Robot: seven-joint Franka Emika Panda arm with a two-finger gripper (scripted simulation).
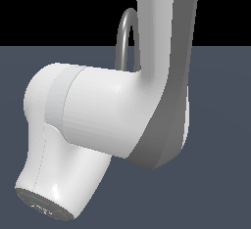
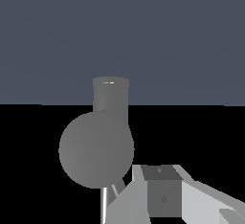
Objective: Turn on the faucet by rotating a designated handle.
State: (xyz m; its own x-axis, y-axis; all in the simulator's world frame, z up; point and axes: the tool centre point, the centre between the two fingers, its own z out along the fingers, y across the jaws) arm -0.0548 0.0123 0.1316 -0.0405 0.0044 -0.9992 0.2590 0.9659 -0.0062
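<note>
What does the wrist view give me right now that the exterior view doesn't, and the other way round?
Only the wrist view shows the faucet's thick cylindrical base, a rounded grey part in front of it, and part of the gripper close beside it; whether its jaws are open or shut cannot be told. Only the exterior view shows the bulky white robot arm, which blocks most of the scene, with the arched spout peeking behind it. Both share the faucet and the dark grey floor. The handle is not clearly identifiable in either.

The bulky white arm (image 1: 112, 115) bends downward; its tool (image 2: 162, 196) shows only partly.
</note>
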